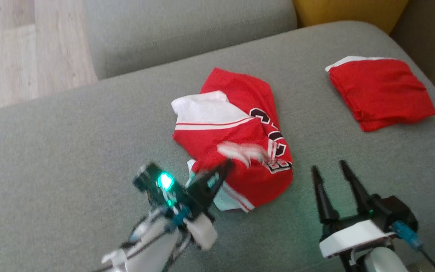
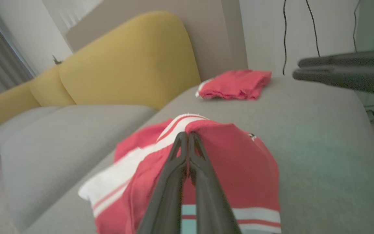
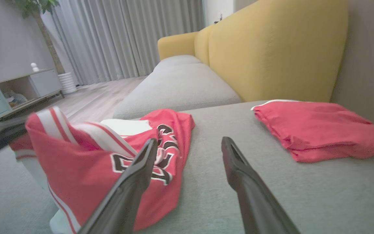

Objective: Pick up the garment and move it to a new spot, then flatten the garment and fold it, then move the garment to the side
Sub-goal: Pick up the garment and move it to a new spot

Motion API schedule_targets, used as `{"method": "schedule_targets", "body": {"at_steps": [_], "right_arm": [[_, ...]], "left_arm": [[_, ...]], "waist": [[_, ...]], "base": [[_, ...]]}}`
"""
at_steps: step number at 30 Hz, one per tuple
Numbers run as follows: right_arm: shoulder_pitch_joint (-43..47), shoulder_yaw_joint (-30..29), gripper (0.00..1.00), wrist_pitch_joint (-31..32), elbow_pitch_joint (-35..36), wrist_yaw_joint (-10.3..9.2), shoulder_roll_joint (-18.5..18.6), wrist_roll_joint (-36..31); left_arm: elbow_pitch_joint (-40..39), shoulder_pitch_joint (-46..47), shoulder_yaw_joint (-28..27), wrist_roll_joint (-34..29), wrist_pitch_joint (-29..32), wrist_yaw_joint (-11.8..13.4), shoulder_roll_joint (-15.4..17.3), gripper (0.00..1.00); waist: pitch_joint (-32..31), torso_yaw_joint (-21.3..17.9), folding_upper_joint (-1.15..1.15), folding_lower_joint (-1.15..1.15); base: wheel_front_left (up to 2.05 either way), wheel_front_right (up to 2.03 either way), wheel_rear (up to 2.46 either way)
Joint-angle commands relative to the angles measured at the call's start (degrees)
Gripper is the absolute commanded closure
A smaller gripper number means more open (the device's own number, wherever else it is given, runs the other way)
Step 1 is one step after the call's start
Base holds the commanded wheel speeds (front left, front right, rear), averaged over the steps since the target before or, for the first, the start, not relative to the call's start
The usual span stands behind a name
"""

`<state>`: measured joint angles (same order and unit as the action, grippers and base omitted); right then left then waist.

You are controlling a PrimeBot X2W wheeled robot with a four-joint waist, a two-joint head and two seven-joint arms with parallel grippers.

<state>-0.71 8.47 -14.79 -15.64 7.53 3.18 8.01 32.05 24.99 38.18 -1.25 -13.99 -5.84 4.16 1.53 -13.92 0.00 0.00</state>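
Garment [image 1: 240,109] bunched, print [image 1: 275,140] partly hidden; left end effector [image 2: 187,135] pinching it.

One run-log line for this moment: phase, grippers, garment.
phase: pickup | left gripper: shut on jersey edge, edge lifted | right gripper: open, beside jersey, not touching | folded red garment: on cushion, far right

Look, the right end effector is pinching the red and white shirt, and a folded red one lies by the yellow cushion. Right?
No: the left end effector is pinching the red and white shirt, as the left wrist view shows. The right end effector is open, apart from it. The folded red one does lie by the yellow cushion.
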Motion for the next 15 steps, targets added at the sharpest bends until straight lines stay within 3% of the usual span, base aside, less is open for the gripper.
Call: {"method": "schedule_targets", "body": {"at_steps": [1,2,6,15], "right_arm": [[-2.61,2.15,0.00,-0.21,1.34,-0.04,-0.29,0.32],[-2.90,2.47,0.00,-0.21,1.14,-0.04,-0.29,0.48],[-2.84,1.80,0.00,-0.21,0.81,-0.04,-0.29,1.01],[0.23,0.54,0.00,-0.21,0.04,-0.04,-0.30,0.21]], "left_arm": [[-0.16,2.40,-1.34,0.17,-0.68,0.87,0.29,0.26],[1.30,1.67,-0.45,0.43,-0.81,1.09,-0.18,0.00],[0.76,-0.85,1.33,3.35,-0.97,2.78,-1.11,0.00],[-13.06,-13.67,-5.95,8.76,-1.00,12.25,0.06,0.00]], "waist": [[1.38,0.16,0.00,0.00],[1.87,0.37,0.00,0.00],[1.82,2.34,0.00,0.00],[-4.24,7.40,0.00,0.00]], "base": [[0.00,0.00,0.00],[0.00,0.00,0.00],[0.00,0.00,0.00],[0.00,0.00,0.00]]}}
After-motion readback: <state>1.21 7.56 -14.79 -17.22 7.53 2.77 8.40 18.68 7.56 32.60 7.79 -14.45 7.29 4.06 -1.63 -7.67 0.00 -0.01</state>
